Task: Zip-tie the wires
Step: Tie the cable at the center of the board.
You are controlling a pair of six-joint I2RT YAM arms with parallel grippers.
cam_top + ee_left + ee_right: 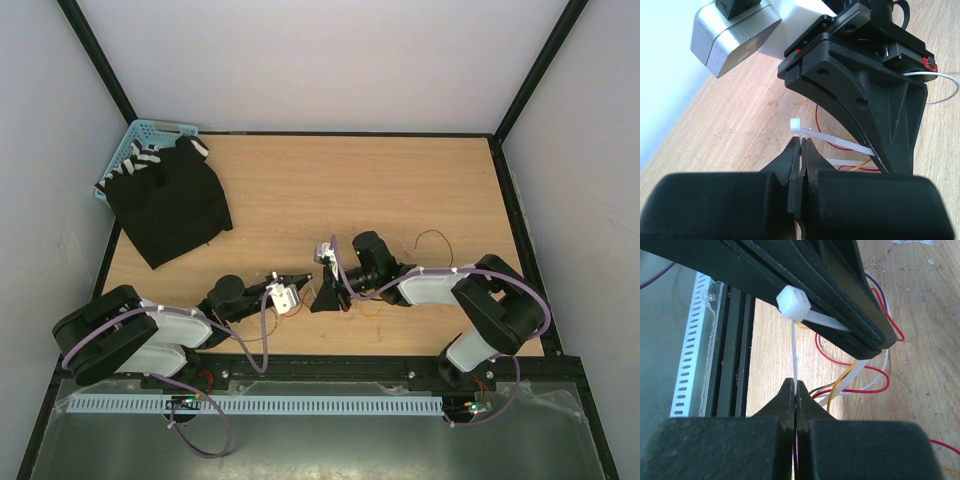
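Wires (840, 385): thin curly loops, red, yellow, white, purple.

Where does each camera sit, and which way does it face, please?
Top: above and behind, looking down on the table; left arm and right arm show.
Left wrist: on the left arm, facing the right gripper; the left gripper shows, its jaws shut, pinching the zip tie.
Right wrist: on the right arm, facing the left gripper; own shut jaws show.
Shared: both wrist views show the zip tie and wires.

Wooden table (400, 190), black cloth (170, 205) far left, blue basket (140, 135) at corner, wires (842, 382) near front edge
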